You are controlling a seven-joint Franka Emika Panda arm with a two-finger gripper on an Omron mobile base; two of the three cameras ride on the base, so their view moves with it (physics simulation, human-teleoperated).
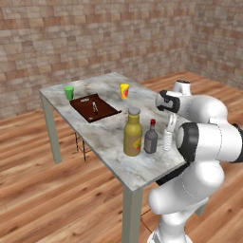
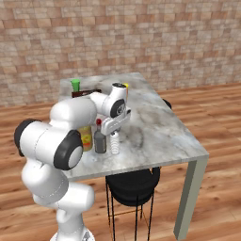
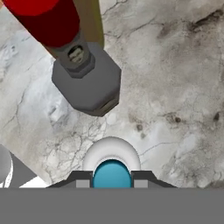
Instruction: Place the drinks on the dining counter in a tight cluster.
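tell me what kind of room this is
Probably a simulated dining corner of a kitchen: brick walls, a wood plank floor, and a marble-topped dining counter with a black stool tucked under it, set with bottles, cups and a brown tray.

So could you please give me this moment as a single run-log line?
gripper: shut on clear bottle | bottle: upright on dining counter, beside dark grey bottle and yellow bottle | cluster: nearly formed
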